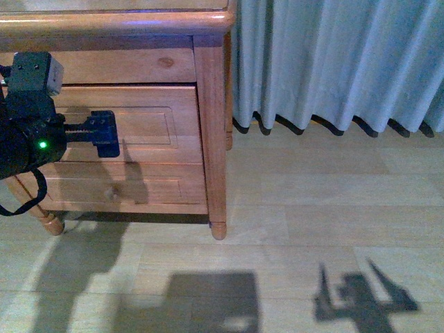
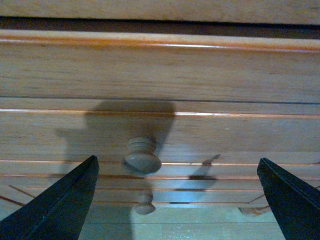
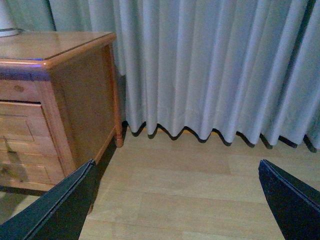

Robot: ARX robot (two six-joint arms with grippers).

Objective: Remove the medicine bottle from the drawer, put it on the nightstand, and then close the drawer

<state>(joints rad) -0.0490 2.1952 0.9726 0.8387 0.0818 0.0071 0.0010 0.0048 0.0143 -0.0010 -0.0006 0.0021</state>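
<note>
The honey-brown nightstand (image 1: pixel 211 104) stands at the left. Its taller-fronted drawer (image 1: pixel 156 111) looks closed; none of its inside shows. The medicine bottle is hidden. My left gripper (image 1: pixel 104 135) is open and empty, held just in front of that drawer's panel. In the left wrist view the drawer's round pale knob (image 2: pixel 142 156) sits between and beyond the spread fingers (image 2: pixel 65 205), nearer the left one, and the gripper (image 2: pixel 177 200) touches nothing. My right gripper (image 3: pixel 177 205) is open and empty above the floor, to the right of the nightstand (image 3: pixel 85 100). It is out of the front view.
The shallower drawer (image 1: pixel 166 184) lies below, and its knob (image 2: pixel 145 204) shows in the left wrist view. A pale curtain (image 1: pixel 333 62) hangs to the floor right of the nightstand. A white object (image 3: pixel 7 20) stands on the nightstand's top. The floor is pale wood (image 1: pixel 312 208).
</note>
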